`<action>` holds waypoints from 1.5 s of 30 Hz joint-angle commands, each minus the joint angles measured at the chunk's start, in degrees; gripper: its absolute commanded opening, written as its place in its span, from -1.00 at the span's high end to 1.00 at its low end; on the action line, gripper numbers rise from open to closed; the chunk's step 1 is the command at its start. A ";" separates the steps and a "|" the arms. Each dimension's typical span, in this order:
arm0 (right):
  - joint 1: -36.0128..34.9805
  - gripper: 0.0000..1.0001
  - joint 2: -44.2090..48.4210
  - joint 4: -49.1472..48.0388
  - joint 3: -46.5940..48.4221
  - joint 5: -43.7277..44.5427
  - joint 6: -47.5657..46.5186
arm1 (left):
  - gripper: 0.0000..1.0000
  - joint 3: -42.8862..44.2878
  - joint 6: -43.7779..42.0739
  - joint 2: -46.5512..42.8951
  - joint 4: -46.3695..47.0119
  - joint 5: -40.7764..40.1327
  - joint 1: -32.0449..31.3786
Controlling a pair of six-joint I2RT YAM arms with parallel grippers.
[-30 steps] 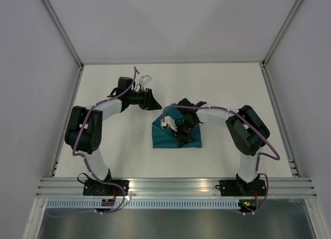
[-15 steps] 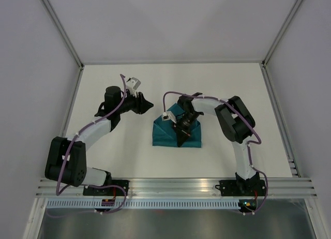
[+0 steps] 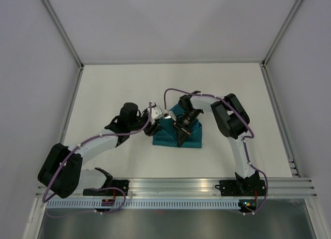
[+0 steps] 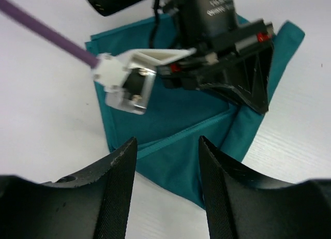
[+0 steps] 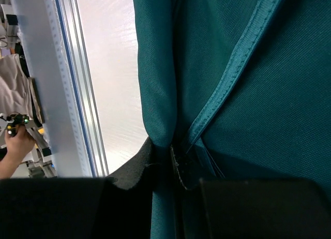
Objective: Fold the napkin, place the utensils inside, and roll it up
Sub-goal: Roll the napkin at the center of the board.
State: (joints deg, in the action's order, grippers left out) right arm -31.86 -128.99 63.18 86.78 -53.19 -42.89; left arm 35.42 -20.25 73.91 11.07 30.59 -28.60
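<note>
The teal napkin point(image 3: 164, 138) lies folded on the white table, near its middle. My right gripper point(image 3: 179, 142) rests on the napkin's near part. In the right wrist view it point(image 5: 173, 161) is shut on a pinched fold of the napkin point(image 5: 269, 94). My left gripper point(image 3: 155, 125) is open at the napkin's left edge. In the left wrist view its two fingers point(image 4: 168, 197) straddle a hemmed corner of the napkin point(image 4: 170, 109) just above it, apart from the cloth. The right gripper's black body point(image 4: 232, 58) sits just beyond. The dark blue utensil is not in view.
A metal rail point(image 3: 176, 184) runs along the table's near edge, and it also shows in the right wrist view point(image 5: 77, 94). White walls enclose the table on three sides. The right wrist's white camera bracket point(image 4: 124, 78) hangs close in front of my left gripper.
My left arm has swung from the back left of the table down to the napkin's left edge. My right gripper has stayed on the napkin, shifting only slightly.
</note>
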 commanded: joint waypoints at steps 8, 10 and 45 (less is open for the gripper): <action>0.39 0.85 -4.78 -2.80 1.63 6.69 -1.58 | -0.14 -5.89 -14.99 -1.93 0.79 -13.71 -18.15; 0.39 0.85 -4.78 -2.80 1.63 6.78 -1.49 | -0.17 -6.24 -14.21 -1.66 1.32 -16.68 -21.82; 0.57 0.87 -4.69 -1.39 1.46 6.87 -3.25 | 0.41 7.64 -16.32 18.99 -7.28 -24.27 -29.67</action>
State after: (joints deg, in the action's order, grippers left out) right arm -31.38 -130.80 65.41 88.42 -53.95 -41.91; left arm 39.94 -35.79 91.85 7.33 4.01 -58.00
